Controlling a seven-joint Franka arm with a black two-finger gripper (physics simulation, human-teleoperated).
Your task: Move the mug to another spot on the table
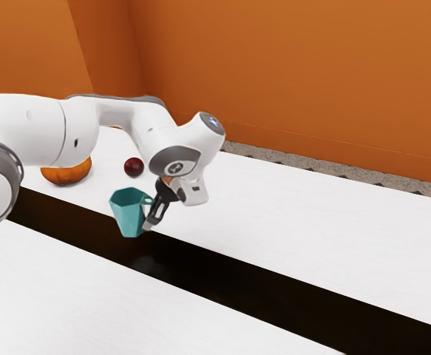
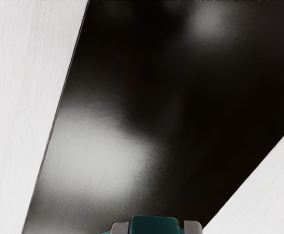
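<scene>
**Operator:** Where is the mug, and is it held?

**Describer:** Your teal mug (image 1: 130, 212) hangs from the black gripper (image 1: 154, 218) at the end of the white arm. It sits over the near edge of the far white part of the table (image 1: 333, 222), where the glossy black strip (image 1: 274, 288) begins. The two fingers are clamped on it. In the wrist view, a pale finger pad (image 2: 121, 227) presses each side of a teal piece, probably the handle. A faint reflection on the strip below suggests the mug is lifted clear of the surface, though I judge that rather than see a gap.

**Operator:** Why hold it that way?

**Describer:** Gripping at the side that faces the arm leaves the body free, so you can carry it without dragging. The hold is off-centre, which likely explains the tilt.

**Operator:** What does it look like?

**Describer:** It has flat, faceted sides narrowing toward the base, a wide open mouth facing up, and the same teal all over. It leans toward the exterior view's left. Behind it, well apart, rest an orange pumpkin (image 1: 67, 172) and a dark red round fruit (image 1: 133, 167).
</scene>
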